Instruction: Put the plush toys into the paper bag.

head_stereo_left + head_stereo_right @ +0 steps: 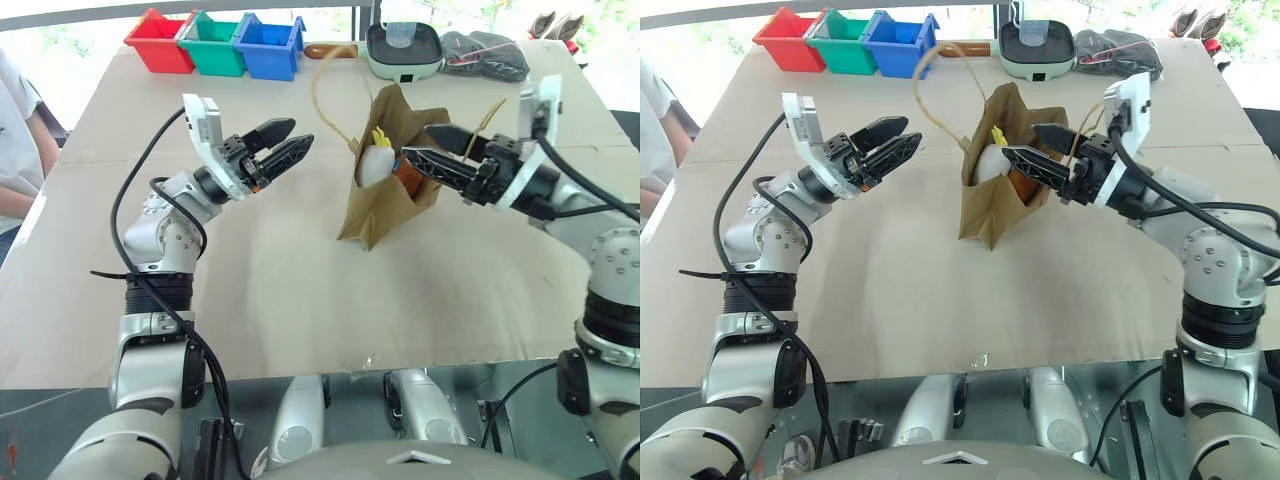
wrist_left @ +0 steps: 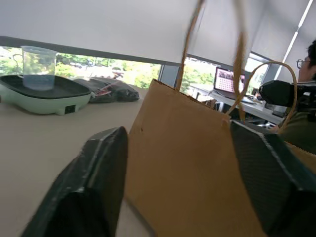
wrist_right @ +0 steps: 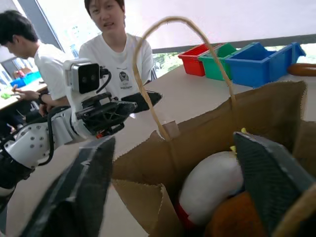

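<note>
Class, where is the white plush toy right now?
The white plush toy sits inside the paper bag mid-table, beside the brown plush toy, between both grippers.

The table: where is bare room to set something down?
The near half of the beige table, in front of the brown kraft paper bag, is bare. So is the patch between the bag and the left tool. The far edge is crowded: coloured plastic bins, green hotplate.
</note>
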Action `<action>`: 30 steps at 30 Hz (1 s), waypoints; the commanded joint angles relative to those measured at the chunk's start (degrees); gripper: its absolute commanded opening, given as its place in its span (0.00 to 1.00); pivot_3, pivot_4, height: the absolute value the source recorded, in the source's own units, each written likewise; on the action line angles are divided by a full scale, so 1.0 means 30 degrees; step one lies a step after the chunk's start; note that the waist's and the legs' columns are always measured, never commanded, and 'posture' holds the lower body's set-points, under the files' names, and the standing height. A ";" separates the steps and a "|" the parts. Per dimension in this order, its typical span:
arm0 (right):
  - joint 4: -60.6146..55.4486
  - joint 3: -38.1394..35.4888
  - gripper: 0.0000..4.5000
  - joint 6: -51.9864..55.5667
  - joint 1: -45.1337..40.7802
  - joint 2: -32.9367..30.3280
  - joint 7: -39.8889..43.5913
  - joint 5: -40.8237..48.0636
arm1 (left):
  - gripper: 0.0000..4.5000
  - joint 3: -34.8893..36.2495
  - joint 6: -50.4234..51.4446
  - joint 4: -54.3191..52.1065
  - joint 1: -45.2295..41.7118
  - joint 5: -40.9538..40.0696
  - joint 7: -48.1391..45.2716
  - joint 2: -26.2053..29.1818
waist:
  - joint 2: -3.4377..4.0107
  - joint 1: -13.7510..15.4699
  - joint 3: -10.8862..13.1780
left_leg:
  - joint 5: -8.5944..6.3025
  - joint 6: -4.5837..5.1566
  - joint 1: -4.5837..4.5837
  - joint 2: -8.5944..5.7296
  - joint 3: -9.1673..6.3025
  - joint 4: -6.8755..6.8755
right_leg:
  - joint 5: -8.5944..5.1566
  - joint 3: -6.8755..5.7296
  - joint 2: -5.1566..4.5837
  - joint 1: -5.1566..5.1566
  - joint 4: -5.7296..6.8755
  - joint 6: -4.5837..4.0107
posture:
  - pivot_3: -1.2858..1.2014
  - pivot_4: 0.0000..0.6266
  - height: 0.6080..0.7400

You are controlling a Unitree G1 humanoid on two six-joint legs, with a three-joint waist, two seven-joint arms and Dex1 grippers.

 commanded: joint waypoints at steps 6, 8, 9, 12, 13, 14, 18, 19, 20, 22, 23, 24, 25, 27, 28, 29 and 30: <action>-0.2199 -0.1623 0.99 0.0024 0.2234 -0.3284 0.0753 0.0931 | 1.00 0.1002 0.0869 -0.2650 0.0739 0.0577 0.1993 0.0604 | -0.0002 0.0088 -0.0001 | -0.0001 0.0001 -0.0064 -0.0003 -0.0021 0.0079 | 0.0003 -0.0025 -0.0005 -0.0022 0.0017 0.0005 | 0.52 0.24 1.00; -0.2696 -0.1694 0.99 0.0030 0.3003 -0.3573 0.0737 0.1042 | 1.00 0.0948 0.2023 -0.3683 0.1384 0.0752 0.3154 0.0883 | -0.0002 0.0058 -0.0001 | -0.0001 0.0001 -0.0061 -0.0004 -0.0022 0.0081 | 0.0003 -0.0023 -0.0004 -0.0022 0.0029 0.0005 | 0.52 0.24 1.00; -0.2960 -0.1791 0.99 0.0115 0.3401 -0.3606 0.0679 0.1325 | 1.00 0.0862 0.3207 -0.4321 0.1775 0.0579 0.3416 0.1361 | -0.0002 0.0016 -0.0001 | 0.0000 0.0001 -0.0061 -0.0003 -0.0022 0.0081 | 0.0003 -0.0021 -0.0003 -0.0024 0.0034 0.0005 | 0.52 0.24 1.00; -0.3611 -0.0908 0.99 -0.0332 0.4639 -0.3891 0.0511 0.0296 | 1.00 0.0759 0.5349 -0.6075 0.3355 -0.0893 0.1465 0.2761 | -0.0002 -0.0130 -0.0002 | -0.0001 0.0001 -0.0053 0.0008 -0.0024 0.0073 | 0.0002 -0.0014 0.0011 -0.0035 0.0053 0.0003 | 0.52 0.24 1.00; -0.3530 0.0062 0.99 -0.0914 0.4971 -0.4092 0.0414 -0.1096 | 1.00 0.0768 0.5611 -0.6595 0.3940 -0.1196 0.1026 0.3006 | -0.0002 -0.0104 -0.0001 | -0.0001 0.0001 -0.0044 0.0009 -0.0014 0.0067 | 0.0000 -0.0007 0.0011 -0.0036 0.0060 0.0003 | 0.52 0.24 1.00; -0.3096 0.1025 0.94 -0.1539 0.5076 -0.4054 0.0188 -0.2436 | 1.00 0.0763 0.5902 -0.7093 0.4519 -0.1457 0.0798 0.3160 | -0.0002 -0.0066 -0.0001 | 0.0000 0.0000 -0.0038 0.0009 -0.0010 0.0073 | -0.0002 -0.0008 0.0008 -0.0039 0.0067 0.0002 | 0.52 0.24 1.00; -0.0123 0.4373 0.67 -0.4319 0.3615 -0.1476 -0.0106 -0.5688 | 1.00 -0.0407 0.5275 -0.8635 0.5898 -0.0733 0.0887 0.2452 | -0.0019 0.0032 -0.0005 | 0.0002 -0.0001 -0.0047 0.0001 -0.0007 0.0125 | -0.0002 -0.0003 0.0005 -0.0041 0.0098 0.0003 | 0.52 0.24 1.00; 0.0746 0.5046 0.60 -0.5019 0.3021 -0.0590 -0.0001 -0.6247 | 1.00 -0.0873 0.5029 -0.8911 0.5814 -0.0383 0.1452 0.1827 | -0.0025 0.0010 -0.0009 | 0.0003 0.0000 -0.0026 0.0001 -0.0003 0.0131 | -0.0002 0.0001 0.0008 -0.0032 0.0099 0.0003 | 0.52 0.24 1.00; 0.1583 0.5597 0.54 -0.5620 0.2469 0.0238 0.0174 -0.6746 | 1.00 -0.1456 0.4508 -0.9039 0.5586 0.0489 0.2352 0.1153 | -0.0021 0.0012 -0.0008 | 0.0003 0.0000 -0.0022 0.0000 0.0010 0.0143 | 0.0000 0.0016 0.0008 -0.0027 0.0101 0.0007 | 0.52 0.24 1.00; 0.2673 0.6323 0.31 -0.6547 0.1833 0.1245 0.0740 -0.7453 | 1.00 -0.2317 0.3854 -0.9096 0.5192 0.2010 0.3911 0.0171 | -0.0026 0.0099 -0.0010 | 0.0003 0.0000 -0.0028 -0.0005 0.0005 0.0151 | 0.0001 0.0016 0.0008 -0.0026 0.0109 0.0006 | 0.52 0.24 1.00; 0.2976 0.6534 0.22 -0.6851 0.1684 0.1525 0.0946 -0.7731 | 1.00 -0.2502 0.3704 -0.9114 0.5127 0.2411 0.4277 -0.0064 | -0.0027 0.0129 -0.0010 | 0.0004 0.0000 -0.0039 -0.0006 -0.0001 0.0153 | 0.0002 0.0012 0.0008 -0.0028 0.0105 0.0006 | 0.52 0.24 1.00; 0.3492 0.6744 0.12 -0.7328 0.1466 0.2026 0.1186 -0.7935 | 1.00 -0.2941 0.3414 -0.9402 0.5225 0.2860 0.4408 -0.0294 | -0.0028 0.0132 -0.0011 | 0.0004 -0.0001 -0.0054 -0.0006 -0.0006 0.0154 | 0.0003 0.0006 0.0008 -0.0034 0.0105 0.0005 | 0.52 0.24 1.00; 0.3980 0.6923 0.01 -0.7772 0.1269 0.2557 0.1467 -0.8013 | 1.00 -0.3204 0.3162 -0.9682 0.5318 0.3046 0.4676 -0.0722 | -0.0029 0.0116 -0.0012 | 0.0004 -0.0001 -0.0056 -0.0006 -0.0006 0.0153 | 0.0006 0.0004 0.0006 -0.0035 0.0108 0.0004 | 0.52 0.24 1.00; 0.5032 0.7307 0.01 -0.8603 0.0922 0.3691 0.1894 -0.8253 | 1.00 -0.3667 0.2592 -1.0011 0.5421 0.3732 0.5676 -0.1625 | -0.0028 0.0118 -0.0012 | 0.0004 -0.0002 -0.0052 -0.0005 -0.0003 0.0147 | 0.0006 0.0005 0.0001 -0.0038 0.0108 0.0002 | 0.52 0.24 1.00; 0.5691 0.7543 0.01 -0.9081 0.0790 0.4223 0.2093 -0.8572 | 1.00 -0.3804 0.2454 -1.0163 0.5427 0.4079 0.6353 -0.2141 | -0.0028 0.0108 -0.0012 | 0.0004 -0.0002 -0.0053 -0.0004 -0.0005 0.0145 | 0.0006 0.0004 0.0000 -0.0038 0.0107 0.0001 | 0.52 0.24 1.00; 0.6356 0.7789 0.01 -0.9577 0.0687 0.4681 0.2219 -0.8996 | 1.00 -0.3768 0.2380 -1.0182 0.5385 0.4449 0.7200 -0.2657 | -0.0027 0.0092 -0.0011 | 0.0004 -0.0002 -0.0052 -0.0003 -0.0005 0.0143 | 0.0007 0.0004 0.0000 -0.0039 0.0108 0.0001 | 0.52 0.24 1.00; 0.6980 0.7992 0.01 -1.0044 0.0642 0.5038 0.2383 -0.9378 | 1.00 -0.3801 0.2258 -1.0136 0.5319 0.4852 0.7862 -0.3067 | -0.0028 0.0080 -0.0012 | 0.0005 -0.0003 -0.0053 -0.0003 -0.0007 0.0142 | 0.0007 0.0004 0.0000 -0.0041 0.0114 0.0000 | 0.52 0.24 1.00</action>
